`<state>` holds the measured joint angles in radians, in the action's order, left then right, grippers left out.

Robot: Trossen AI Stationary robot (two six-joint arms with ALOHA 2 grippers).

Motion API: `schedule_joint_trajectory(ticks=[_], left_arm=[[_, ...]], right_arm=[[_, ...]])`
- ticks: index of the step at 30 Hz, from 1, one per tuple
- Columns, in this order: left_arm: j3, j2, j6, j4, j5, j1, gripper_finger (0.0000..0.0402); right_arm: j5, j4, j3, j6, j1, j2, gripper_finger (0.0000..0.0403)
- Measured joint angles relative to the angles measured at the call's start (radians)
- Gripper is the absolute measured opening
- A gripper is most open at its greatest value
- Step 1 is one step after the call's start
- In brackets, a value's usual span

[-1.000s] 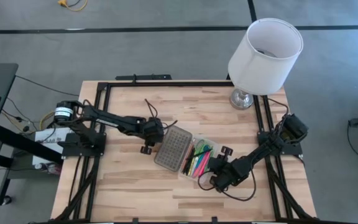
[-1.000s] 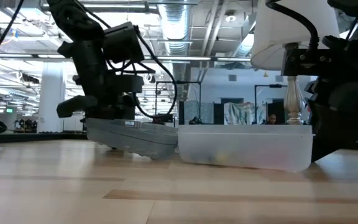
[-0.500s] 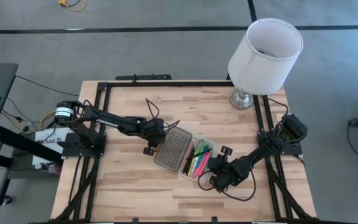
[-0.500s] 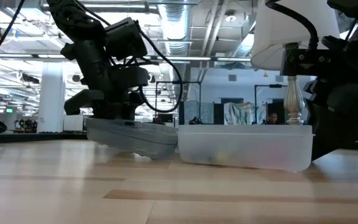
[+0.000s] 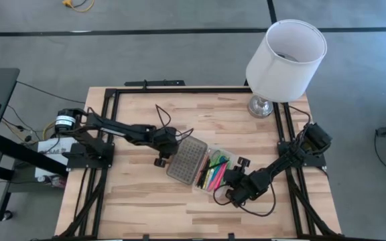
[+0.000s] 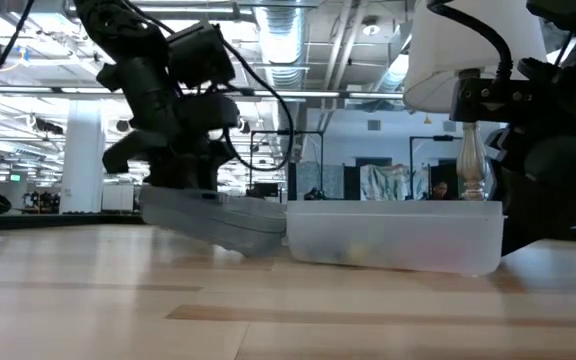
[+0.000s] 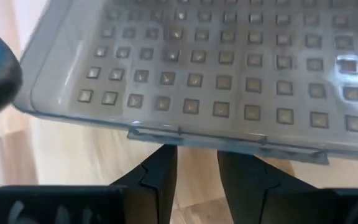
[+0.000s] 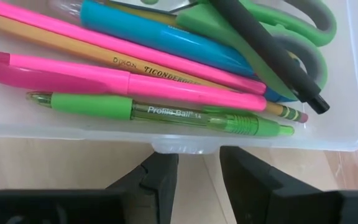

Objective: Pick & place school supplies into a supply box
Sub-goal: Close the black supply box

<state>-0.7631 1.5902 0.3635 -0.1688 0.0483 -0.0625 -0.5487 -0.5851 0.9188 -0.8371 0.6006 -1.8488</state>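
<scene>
The clear supply box (image 5: pixel 214 171) lies mid-table with its grey ribbed lid (image 5: pixel 185 159) swung open toward the left; in the low view the lid (image 6: pixel 218 220) slants up to its free edge. Inside the box lie a pink highlighter (image 8: pixel 123 81), a green pen (image 8: pixel 160 112), a yellow pencil (image 8: pixel 135 62), a blue marker (image 8: pixel 166 34), a black pen (image 8: pixel 266 56) and green scissors (image 8: pixel 278 18). My left gripper (image 7: pixel 197 171) stands at the lid's free edge, narrowly open. My right gripper (image 8: pixel 197 171) stands at the box's right wall, narrowly open. My left gripper comes steeply down from the table's left, its fingertips (image 7: pixel 160 165) right under the lid's free long edge (image 7: pixel 222 140) by the latch tab; I cannot tell whether they touch it. My right gripper points its fingertips (image 8: pixel 160 165) at the box's long wall (image 8: pixel 185 146) from the right; touching or not, I cannot tell.
A white-shaded lamp (image 5: pixel 283 57) stands at the table's far right corner. Black frame rails (image 5: pixel 112 94) run along the table's edges. Bare wood lies at the near side and the far left.
My left gripper has edged toward the table's right, closer to the lid's free edge, tipping slightly. The lid, the box and my right gripper have stayed where they were.
</scene>
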Motion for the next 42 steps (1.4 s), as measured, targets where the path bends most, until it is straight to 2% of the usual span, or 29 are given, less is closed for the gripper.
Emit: schedule_joint_trajectory(ticks=[14,27,42], left_arm=[[0.0,-0.175,-0.007,0.051,0.024,0.056,0.0112],[0.0,-0.178,0.01,0.182,0.023,0.1,0.0112],[0.0,-0.174,0.034,0.298,0.027,0.132,0.0112]], right_arm=[[-0.027,0.03,-0.001,0.035,-0.001,-0.002,0.012],[-0.057,0.056,0.0,0.068,-0.011,-0.003,0.012],[-0.053,0.236,-0.001,0.311,-0.116,-0.005,0.012]])
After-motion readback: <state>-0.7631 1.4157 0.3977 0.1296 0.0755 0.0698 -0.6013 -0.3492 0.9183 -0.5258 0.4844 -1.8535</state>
